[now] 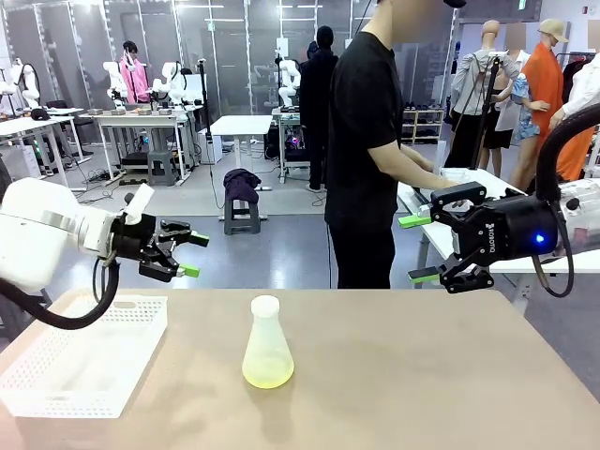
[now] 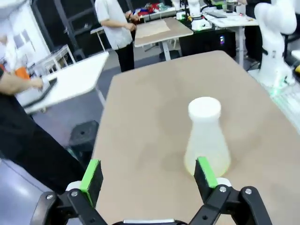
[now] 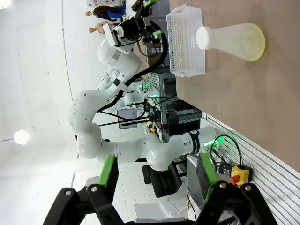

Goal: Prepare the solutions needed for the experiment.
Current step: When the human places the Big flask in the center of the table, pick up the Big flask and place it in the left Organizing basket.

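Room: open lab hall with grey floor, white workbenches and other people farther off; a person (image 1: pixel 366 141) in a black shirt stands just past the far edge of the tabletop (image 1: pixel 422 375).
Left hand (image 1: pixel 190 254): jaws spread wide, holding nothing, hovering above the tabletop's left edge; black frame, green pads.
Right hand (image 1: pixel 418 248): jaws apart, empty, raised off the far right corner; same black body with green pads.
Solutions (image 1: pixel 267 373): shallow pale yellow layer at the bottom of the flask (image 1: pixel 266 342), near the middle of the tabletop, well apart from both hands.
Flask: frosted, translucent plastic, cone-shaped, upright, white cap on its narrow neck.
Basket (image 1: pixel 84 361): white perforated plastic, rectangular, at the left edge.
Tabletop: matte tan, smooth, rounded corners.
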Available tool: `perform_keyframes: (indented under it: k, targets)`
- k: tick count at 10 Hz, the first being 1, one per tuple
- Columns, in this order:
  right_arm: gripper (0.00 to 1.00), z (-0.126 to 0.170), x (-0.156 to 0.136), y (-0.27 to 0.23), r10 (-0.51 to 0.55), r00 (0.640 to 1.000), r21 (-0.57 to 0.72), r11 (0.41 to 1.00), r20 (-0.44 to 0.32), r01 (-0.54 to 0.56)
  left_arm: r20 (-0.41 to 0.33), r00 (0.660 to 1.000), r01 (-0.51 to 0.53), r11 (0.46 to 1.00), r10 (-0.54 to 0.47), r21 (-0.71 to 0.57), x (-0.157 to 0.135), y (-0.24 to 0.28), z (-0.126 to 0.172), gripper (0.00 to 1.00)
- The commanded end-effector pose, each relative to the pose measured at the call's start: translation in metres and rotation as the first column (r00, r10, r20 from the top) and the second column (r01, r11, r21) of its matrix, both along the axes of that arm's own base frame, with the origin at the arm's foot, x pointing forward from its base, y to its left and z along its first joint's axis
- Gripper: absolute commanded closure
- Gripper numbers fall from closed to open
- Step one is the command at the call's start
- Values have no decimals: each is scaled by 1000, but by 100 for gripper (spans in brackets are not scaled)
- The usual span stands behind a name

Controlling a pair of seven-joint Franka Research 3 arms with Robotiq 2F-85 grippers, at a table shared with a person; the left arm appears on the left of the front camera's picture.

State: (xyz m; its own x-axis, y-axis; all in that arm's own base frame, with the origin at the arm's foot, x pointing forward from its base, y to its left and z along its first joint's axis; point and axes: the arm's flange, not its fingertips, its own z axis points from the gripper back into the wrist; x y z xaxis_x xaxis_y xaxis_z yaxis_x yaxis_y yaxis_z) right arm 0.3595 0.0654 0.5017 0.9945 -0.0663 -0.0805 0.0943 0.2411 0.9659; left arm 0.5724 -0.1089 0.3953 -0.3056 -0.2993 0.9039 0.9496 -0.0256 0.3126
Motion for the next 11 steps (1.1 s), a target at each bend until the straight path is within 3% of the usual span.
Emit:
perform_keyframes:
  k: [1, 2, 5, 6, 8, 11]
  targets:
    - [15, 1, -1, 0, -5, 1000, 8, 1000, 5, 5, 72, 991, 120, 992, -117, -45, 10, -1, -15, 0]
    - [15, 1, -1, 0, -5, 1000, 8, 1000, 5, 5, 0, 1000, 0, 1000, 0, 0, 0, 0, 0, 0]
    - [15, 1, -1, 0, -5, 1000, 8, 1000, 5, 5, 0, 1000, 0, 1000, 0, 0, 0, 0, 0, 0]
    - [15, 1, -1, 0, -5, 1000, 8, 1000, 5, 5, 22, 999, 26, 1000, -25, -15, 5, 1, -7, 0]
    - [15, 1, -1, 0, -5, 1000, 8, 1000, 5, 5, -118, 987, 107, 994, -107, -9, 24, -9, -28, 0]
    - [15, 1, -1, 0, -5, 1000, 8, 1000, 5, 5, -222, 947, 244, 969, -230, 39, 10, -35, -45, 0]
